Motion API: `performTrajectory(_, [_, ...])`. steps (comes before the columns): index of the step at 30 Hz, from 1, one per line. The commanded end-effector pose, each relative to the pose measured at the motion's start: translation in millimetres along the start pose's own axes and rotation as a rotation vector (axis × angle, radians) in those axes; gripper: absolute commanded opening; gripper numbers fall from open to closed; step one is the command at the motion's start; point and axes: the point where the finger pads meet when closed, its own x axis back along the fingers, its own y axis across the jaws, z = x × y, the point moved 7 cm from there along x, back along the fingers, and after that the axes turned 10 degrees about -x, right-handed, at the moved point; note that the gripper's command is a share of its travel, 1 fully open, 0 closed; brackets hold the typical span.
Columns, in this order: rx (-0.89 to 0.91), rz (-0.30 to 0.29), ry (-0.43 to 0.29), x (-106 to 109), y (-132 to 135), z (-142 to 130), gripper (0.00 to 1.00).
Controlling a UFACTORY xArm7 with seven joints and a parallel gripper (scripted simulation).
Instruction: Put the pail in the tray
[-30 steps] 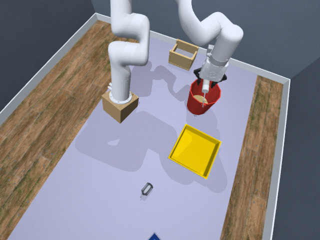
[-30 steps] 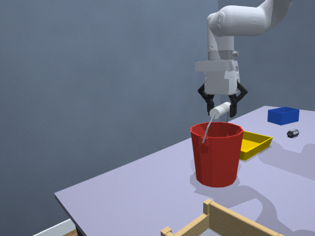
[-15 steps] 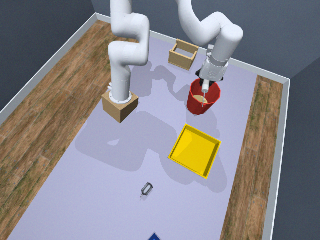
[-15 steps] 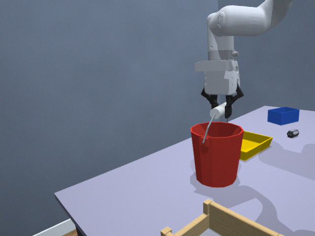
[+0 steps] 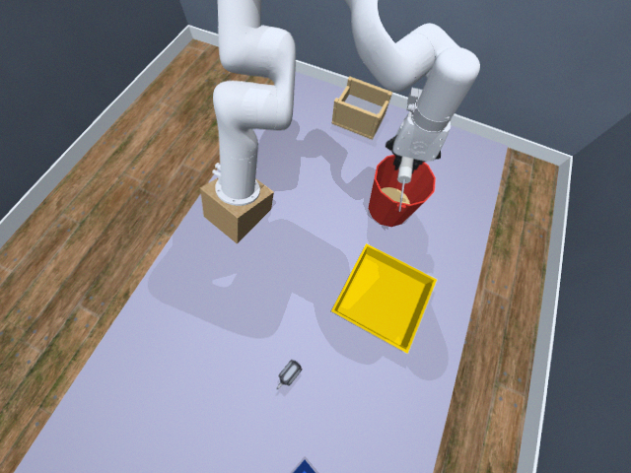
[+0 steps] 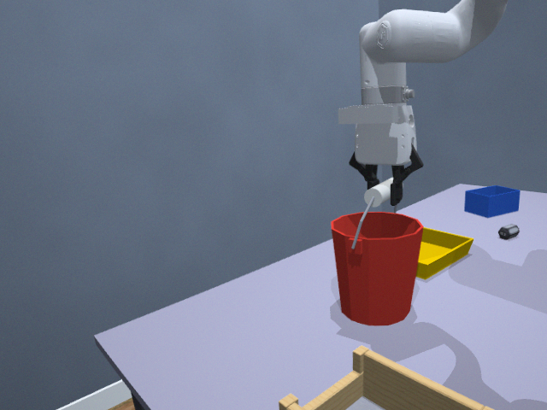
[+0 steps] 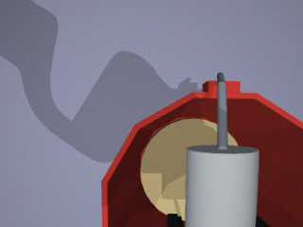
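The red pail (image 5: 399,190) stands upright on the lilac table top, with a tan floor inside and a grey wire handle raised over it. It also shows in the exterior view (image 6: 376,267) and the wrist view (image 7: 208,161). My gripper (image 6: 385,187) is straight above the pail and shut on the white grip of the pail's handle (image 6: 379,192), which fills the lower wrist view (image 7: 222,186). The yellow drip tray (image 5: 385,297) lies empty on the table a short way in front of the pail; it shows behind the pail in the exterior view (image 6: 441,251).
A wooden crate (image 5: 361,107) stands behind the pail. The arm's base sits on a wooden block (image 5: 236,207) to the left. A small grey object (image 5: 289,372) lies in front of the tray. A blue box (image 6: 491,201) stands at the near end of the table.
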Motion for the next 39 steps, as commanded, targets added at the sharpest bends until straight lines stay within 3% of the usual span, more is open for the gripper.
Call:
performTrajectory(1, [0.000, -0.003, 0.000, 1, 1, 0, 0.00])
performTrajectory(19, [0.000, -0.003, 0.000, 5, 1, 0, 0.00])
performTrajectory(39, [0.000, -0.003, 0.000, 27, 1, 0, 0.00])
